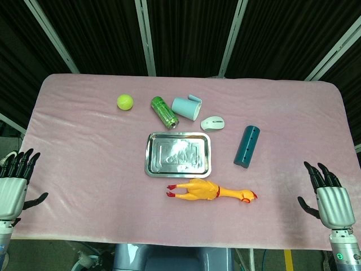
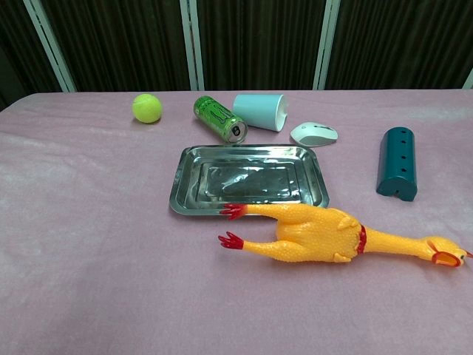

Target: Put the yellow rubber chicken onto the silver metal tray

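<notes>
The yellow rubber chicken [image 1: 208,191] [image 2: 325,232] lies on its side on the pink cloth, red feet to the left and head to the right, just in front of the silver metal tray [image 1: 150,160] [image 2: 182,185]. The tray holds nothing. My left hand [image 1: 13,180] hovers at the table's left edge, fingers spread, holding nothing. At the right edge my right hand [image 1: 330,197] is likewise spread and holds nothing. Both are far from the chicken. The chest view shows neither hand.
Behind the tray lie a green can [image 1: 164,111] [image 2: 219,118], a pale blue cup [image 1: 186,107] [image 2: 260,111] on its side, and a white mouse [image 1: 212,123] [image 2: 314,134]. A tennis ball [image 1: 124,101] [image 2: 147,108] sits back left. A teal block [image 1: 247,146] [image 2: 397,163] lies to the right.
</notes>
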